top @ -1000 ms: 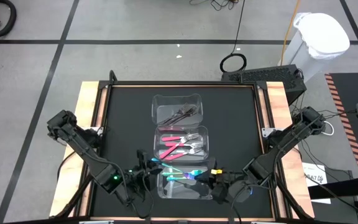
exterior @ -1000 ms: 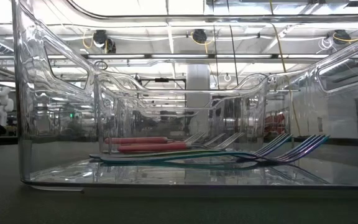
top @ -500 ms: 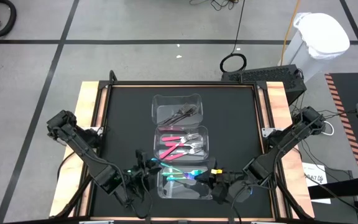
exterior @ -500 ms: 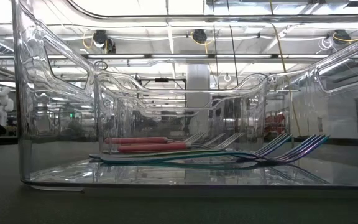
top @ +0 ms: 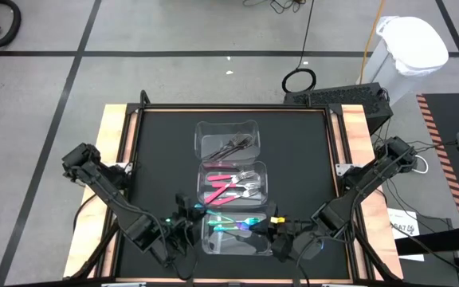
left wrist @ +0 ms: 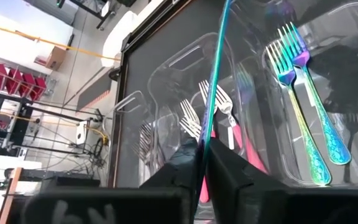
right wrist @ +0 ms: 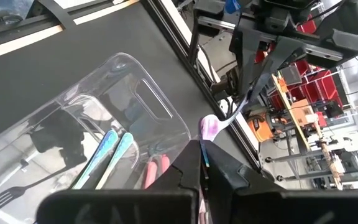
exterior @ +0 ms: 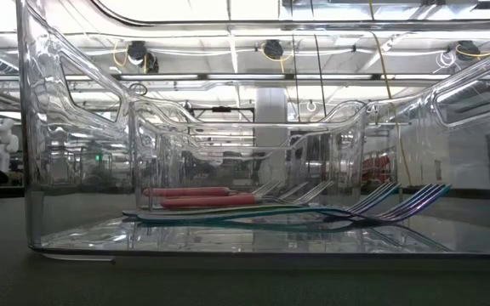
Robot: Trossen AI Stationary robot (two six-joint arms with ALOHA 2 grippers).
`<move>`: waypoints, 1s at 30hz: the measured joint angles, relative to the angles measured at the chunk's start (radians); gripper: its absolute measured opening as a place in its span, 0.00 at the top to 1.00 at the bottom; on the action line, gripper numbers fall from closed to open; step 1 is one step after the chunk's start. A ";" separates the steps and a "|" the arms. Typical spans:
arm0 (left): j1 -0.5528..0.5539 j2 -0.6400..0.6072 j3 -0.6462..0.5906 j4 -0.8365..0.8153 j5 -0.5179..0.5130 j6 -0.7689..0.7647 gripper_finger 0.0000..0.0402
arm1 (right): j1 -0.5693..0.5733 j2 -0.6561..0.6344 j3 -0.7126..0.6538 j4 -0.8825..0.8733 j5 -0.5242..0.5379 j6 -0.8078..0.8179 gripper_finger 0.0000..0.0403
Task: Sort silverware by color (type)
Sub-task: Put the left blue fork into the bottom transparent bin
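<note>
Three clear containers stand in a row down the middle of the table. The far one holds dark grey forks. The middle one holds pink-handled forks. The near one holds teal iridescent forks. One more teal fork hangs over the near container, stretched between my two grippers. My left gripper is shut on one end. My right gripper is shut on the other. Neither gripper shows in the low view. My left gripper pinches the teal fork between its two fingers at one end of the thin shaft. The fork shows edge-on and runs straight away from the fingers, lifted clear above the near container. My right gripper pinches the fork's other end between its two fingers, just below a widened purple part. From there the shaft curves across to my left gripper. The fork is clear of the container and the table.
The black mat lies bare on both sides of the container row. A raised black frame borders the mat. In the low view the near container's clear wall fills the picture.
My left wrist has turned a little where it stands. The right gripper, the forks and the containers have kept still.
</note>
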 joint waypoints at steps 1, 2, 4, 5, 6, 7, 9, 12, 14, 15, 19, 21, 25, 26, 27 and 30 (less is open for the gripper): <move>0.000 0.000 0.000 -0.001 0.000 0.001 0.95 | 0.000 0.000 0.000 0.001 0.000 0.000 0.99; 0.000 0.000 0.000 -0.002 0.000 0.001 0.96 | 0.000 0.000 0.000 0.001 0.001 0.000 0.99; -0.001 0.000 0.000 -0.009 0.001 0.002 0.97 | 0.000 0.000 0.000 0.002 0.001 0.001 0.99; -0.001 0.000 0.000 -0.017 0.001 0.002 0.98 | 0.000 0.000 0.000 0.002 0.002 0.001 0.99; 0.000 0.000 0.000 -0.024 0.000 0.002 0.97 | 0.000 0.000 0.000 0.002 0.003 0.001 0.99; 0.001 0.000 0.000 -0.027 0.000 0.000 0.96 | -0.001 0.000 0.000 0.002 0.003 0.001 0.99; 0.001 0.000 0.000 -0.020 -0.003 -0.007 0.92 | 0.000 0.000 0.000 0.002 0.003 0.001 0.99; 0.001 0.000 0.000 -0.013 -0.010 -0.012 0.83 | 0.000 0.000 0.000 0.001 0.003 0.001 0.99; 0.001 0.000 0.000 -0.018 -0.021 -0.012 0.76 | 0.000 0.000 0.000 0.001 0.004 0.000 0.99; 0.001 0.000 0.000 -0.019 -0.027 -0.011 0.73 | 0.000 0.000 0.000 0.001 0.004 0.000 0.99; 0.008 0.000 0.000 -0.019 -0.037 -0.015 0.65 | 0.000 0.000 0.000 0.002 0.004 0.000 0.99; 0.010 0.000 0.000 -0.027 -0.039 -0.027 0.64 | 0.000 0.000 0.000 0.002 0.004 0.000 0.99; 0.012 0.000 0.000 -0.061 -0.040 -0.034 0.63 | 0.000 0.000 0.000 0.002 0.004 0.000 0.99; 0.012 0.000 0.000 -0.064 -0.040 -0.034 0.64 | 0.000 0.000 0.000 0.002 0.004 0.000 0.99; 0.013 0.000 0.000 -0.070 -0.040 -0.035 0.65 | 0.000 0.000 0.000 0.002 0.004 0.000 0.99; 0.014 0.000 0.000 -0.071 -0.040 -0.034 0.70 | 0.000 0.000 0.000 0.001 0.004 0.000 0.99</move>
